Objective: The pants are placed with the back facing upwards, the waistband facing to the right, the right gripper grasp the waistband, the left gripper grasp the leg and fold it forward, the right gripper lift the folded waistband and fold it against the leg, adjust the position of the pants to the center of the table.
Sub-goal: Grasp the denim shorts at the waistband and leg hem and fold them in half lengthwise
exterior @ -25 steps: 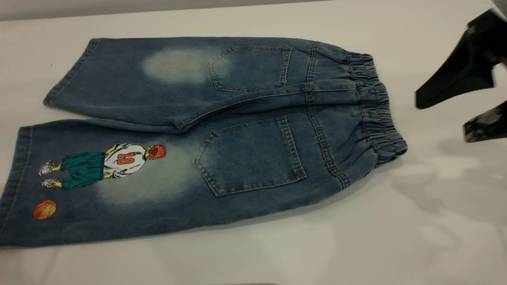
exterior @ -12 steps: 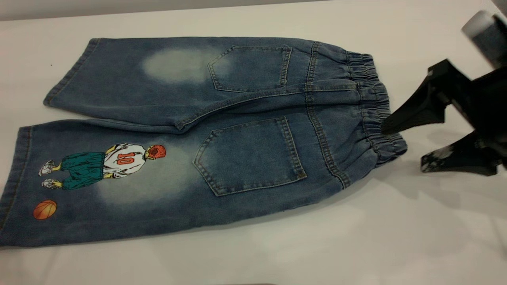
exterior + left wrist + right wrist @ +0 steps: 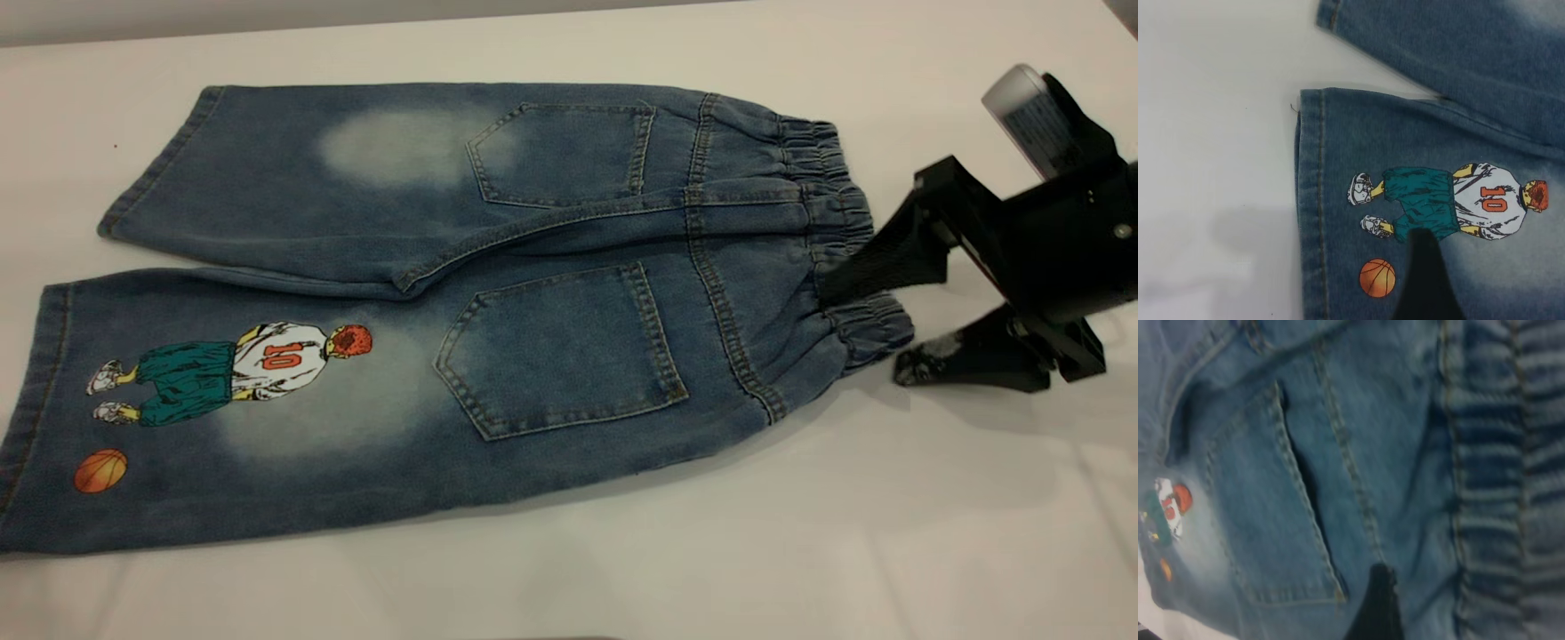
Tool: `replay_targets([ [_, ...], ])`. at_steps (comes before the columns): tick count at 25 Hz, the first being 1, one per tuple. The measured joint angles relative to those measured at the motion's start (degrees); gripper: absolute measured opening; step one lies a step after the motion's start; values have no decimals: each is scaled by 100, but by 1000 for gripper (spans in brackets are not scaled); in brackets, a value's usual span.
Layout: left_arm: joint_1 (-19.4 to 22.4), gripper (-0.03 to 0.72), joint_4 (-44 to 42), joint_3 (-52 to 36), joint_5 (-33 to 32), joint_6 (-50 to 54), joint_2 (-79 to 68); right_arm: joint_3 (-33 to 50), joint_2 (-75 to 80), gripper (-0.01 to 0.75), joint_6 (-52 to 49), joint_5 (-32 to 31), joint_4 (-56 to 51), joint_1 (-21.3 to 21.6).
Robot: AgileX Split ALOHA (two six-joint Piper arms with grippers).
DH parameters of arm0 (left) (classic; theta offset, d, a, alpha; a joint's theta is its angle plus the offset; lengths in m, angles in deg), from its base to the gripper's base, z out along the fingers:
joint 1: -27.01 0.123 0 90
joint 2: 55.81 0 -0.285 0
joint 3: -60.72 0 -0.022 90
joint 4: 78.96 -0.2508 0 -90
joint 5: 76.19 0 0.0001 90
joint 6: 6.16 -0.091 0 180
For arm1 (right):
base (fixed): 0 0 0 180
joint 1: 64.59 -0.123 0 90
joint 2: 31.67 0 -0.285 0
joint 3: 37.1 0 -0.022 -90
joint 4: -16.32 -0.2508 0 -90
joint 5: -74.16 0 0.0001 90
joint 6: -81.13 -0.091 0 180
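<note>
The pants (image 3: 498,302) lie flat on the table (image 3: 933,533), back pockets up. The elastic waistband (image 3: 845,240) points right. My right gripper (image 3: 861,331) is open at the waistband's near end. One finger (image 3: 876,262) reaches over the elastic, and the other (image 3: 965,360) rests low on the table just past the corner. In the right wrist view one finger (image 3: 1375,607) hovers over the denim beside the gathered waistband (image 3: 1511,487). The left gripper (image 3: 1468,293) hangs over the leg (image 3: 1431,200) with the basketball-player print. It shows one dark finger (image 3: 1425,280) beside the orange ball (image 3: 1377,278), with bare denim next to it.
The plain leg (image 3: 311,178) with a faded patch lies at the far side. Bare white table surrounds the pants on the right and near sides. The printed leg's hem (image 3: 36,400) reaches the exterior view's left edge.
The right gripper has come in from the right and dropped lower, so its fingers now straddle the waistband's near end. The pants have not shifted.
</note>
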Motion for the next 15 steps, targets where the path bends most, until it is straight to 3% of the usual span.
replay_targets([
  [2,0,451,0,0,0,0,0,-60,14,554,5,25,-7,0],
  [5,0,451,5,0,-13,0,0,-61,55,444,5,26,-7,0],
  [10,0,451,5,0,-91,0,0,-61,59,100,97,-90,-1,0],
  [11,0,451,-1,0,-136,0,-7,-61,59,62,111,-124,5,0],
  [15,0,451,-85,0,-451,0,-259,-61,59,35,150,-139,35,0],
])
